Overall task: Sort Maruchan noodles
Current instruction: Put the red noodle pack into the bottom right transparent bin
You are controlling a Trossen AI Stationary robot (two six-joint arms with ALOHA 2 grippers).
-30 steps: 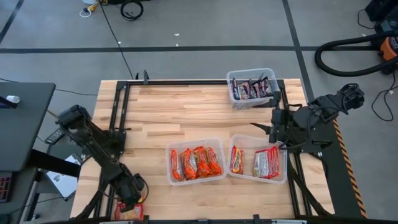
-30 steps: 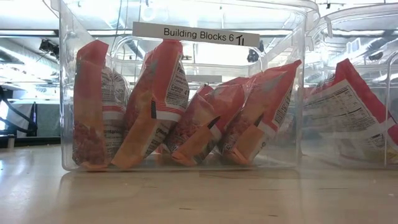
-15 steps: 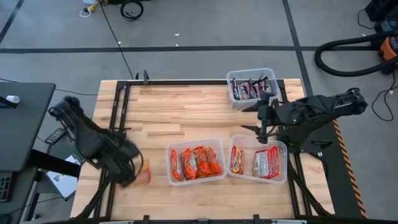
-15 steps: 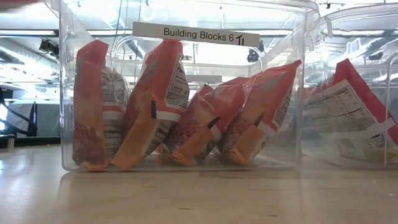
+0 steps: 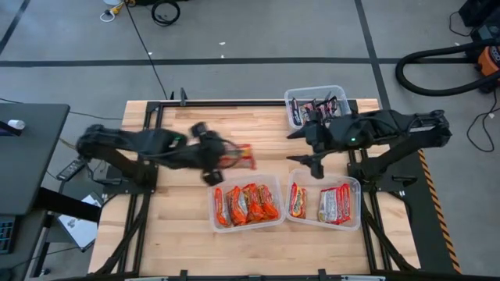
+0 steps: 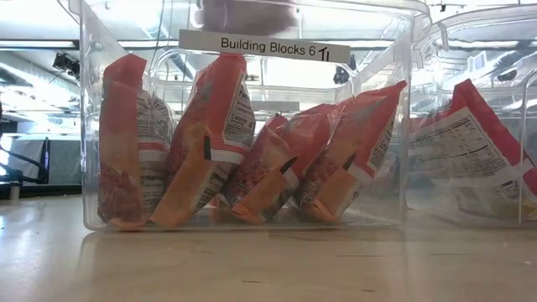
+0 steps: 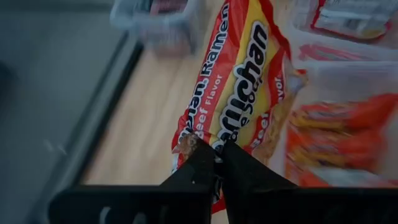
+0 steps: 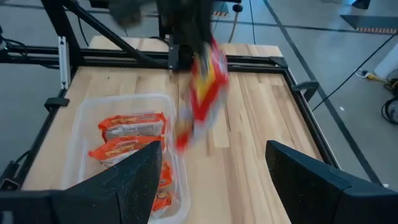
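Observation:
A red-and-yellow Maruchan noodle packet (image 7: 242, 81) hangs in the air over the middle of the table, with my left gripper (image 5: 225, 160) shut on it. It also shows in the right wrist view as the packet (image 8: 204, 87) below the left arm. My right gripper (image 5: 306, 150) hovers open above the table's right half, between the far bin and the near right bin, facing the packet with nothing between its fingers. Several orange packets (image 5: 246, 203) stand on edge in the middle bin (image 5: 212, 187). My left gripper pinches the packet's short end (image 7: 198, 144) between its two shut fingers. The fingers come from the table's left, slanting down. The packet reaches on past the fingertips toward the right, tilted and lifted clear of the table.
The near right bin (image 5: 353, 183) holds an orange packet and red-white ones. The far bin (image 5: 291, 117) holds dark packets. In the low view the middle bin (image 6: 92, 126) with its orange packets fills the foreground. Bare wood (image 5: 195, 129) lies at the far left.
My left gripper has risen from the table's near left corner and swung toward the middle of the table, turning as it went and carrying the packet lifted clear. My right gripper has moved toward the table's left, still open.

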